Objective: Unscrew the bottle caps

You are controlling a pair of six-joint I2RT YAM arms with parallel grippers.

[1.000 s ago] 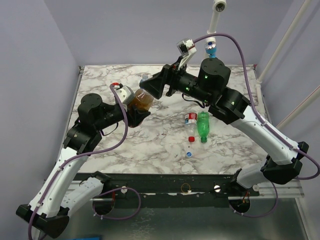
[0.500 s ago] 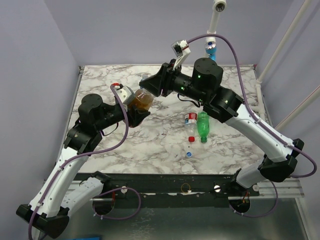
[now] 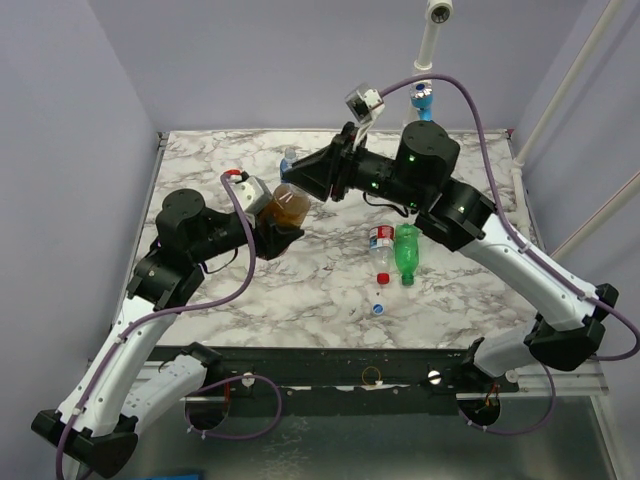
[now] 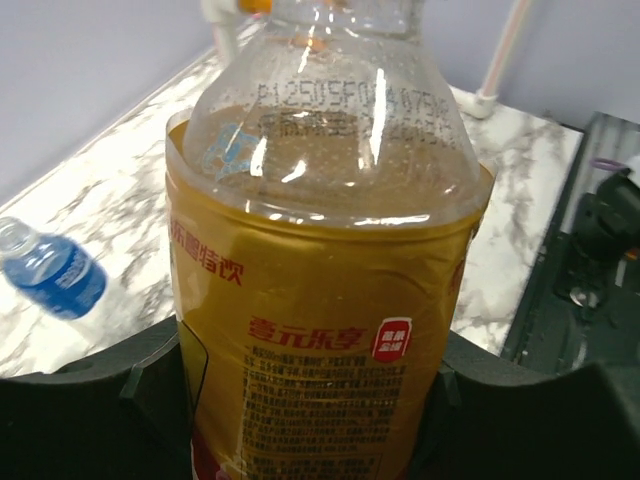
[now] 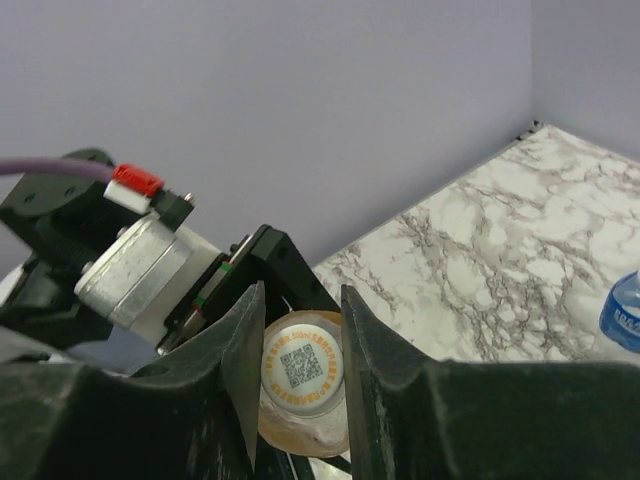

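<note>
My left gripper [image 3: 272, 228] is shut on the amber bottle [image 3: 290, 203] and holds it tilted above the table's back left. In the left wrist view the gold-labelled amber bottle [image 4: 320, 300] fills the gap of the left gripper [image 4: 315, 405]. Its white cap [image 5: 302, 365], printed with a QR code, sits between the fingers [image 5: 235, 350] of my right gripper [image 5: 300, 345], which is shut on it. Seen from above, the right gripper [image 3: 302, 180] meets the bottle's neck from the right.
A green bottle [image 3: 406, 252] and a red-white labelled bottle [image 3: 381, 245] lie mid-table, with a red cap [image 3: 382, 278] and a bluish-white cap [image 3: 378, 308] just in front. A blue-labelled bottle [image 3: 288, 160] lies at the back. A white pole with a blue fitting [image 3: 424, 97] stands behind.
The right gripper's jaws have closed onto the amber bottle's white cap. The left gripper has kept its hold on the bottle, shifting only slightly.
</note>
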